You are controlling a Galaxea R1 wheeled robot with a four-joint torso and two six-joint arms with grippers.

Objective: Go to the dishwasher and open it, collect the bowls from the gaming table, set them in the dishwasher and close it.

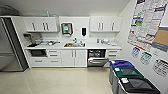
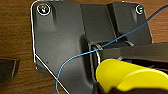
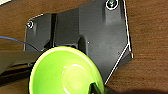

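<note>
Kitchenette wall with steel refrigerator point(image 1: 7, 47), white counter point(image 1: 95, 46) and the brushed-steel built-in dishwasher point(image 1: 96, 61), door partly lowered, handle horizontal; wrist views show yellow bowl point(image 2: 130, 76) and green bowl point(image 3: 66, 72), mouth toward camera; finger state indiscernible.

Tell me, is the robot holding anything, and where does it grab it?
The right pincer seems to hold a green bowl by its rim. A yellow bowl sits at the left arm, but where it is gripped cannot be told.
</note>
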